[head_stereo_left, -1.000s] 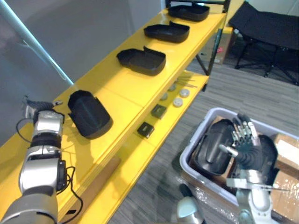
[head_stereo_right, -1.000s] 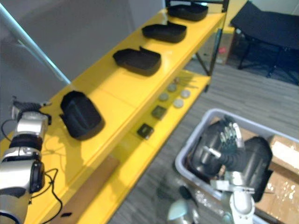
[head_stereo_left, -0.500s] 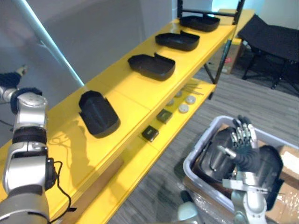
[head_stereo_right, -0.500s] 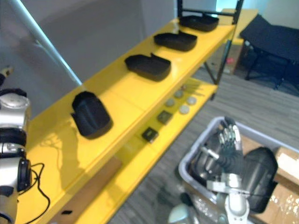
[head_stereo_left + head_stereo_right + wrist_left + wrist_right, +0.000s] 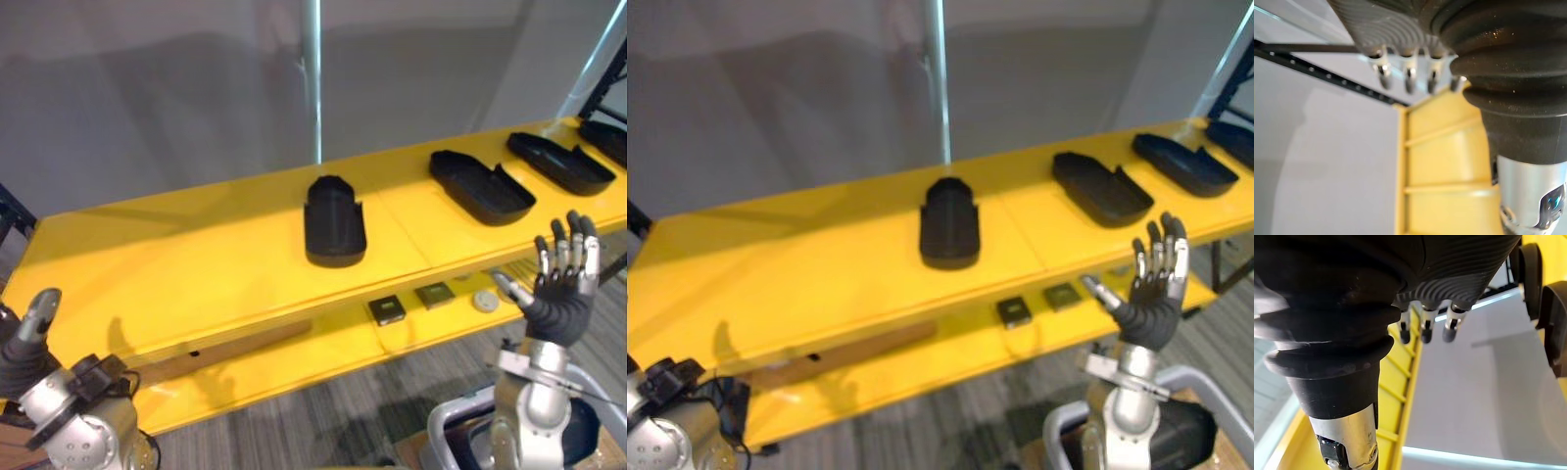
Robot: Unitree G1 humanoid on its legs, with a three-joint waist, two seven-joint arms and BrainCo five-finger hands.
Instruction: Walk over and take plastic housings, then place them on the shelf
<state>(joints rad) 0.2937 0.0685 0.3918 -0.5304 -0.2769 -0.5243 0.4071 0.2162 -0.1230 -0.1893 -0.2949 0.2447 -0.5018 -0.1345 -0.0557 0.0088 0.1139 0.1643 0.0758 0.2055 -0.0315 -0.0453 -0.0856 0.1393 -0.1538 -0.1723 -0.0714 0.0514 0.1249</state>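
Workshop-type test bay: long yellow shelf (image 5: 196, 264) with black plastic housings (image 5: 334, 220) from centre to 2 o'clock, small parts (image 5: 387, 309) on lower tier, grey wall panels (image 5: 147, 98) at 12 o'clock.

plastic housings (image 5: 334, 221); black, hollow; lying apart in a row; top of yellow shelf (image 5: 176, 274)

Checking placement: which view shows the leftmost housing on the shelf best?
Left eye view: the leftmost housing lies whole on the top shelf, its rim notch clear. The right eye view shows it whole too, more end-on. The wrist views face yellow shelf framing.
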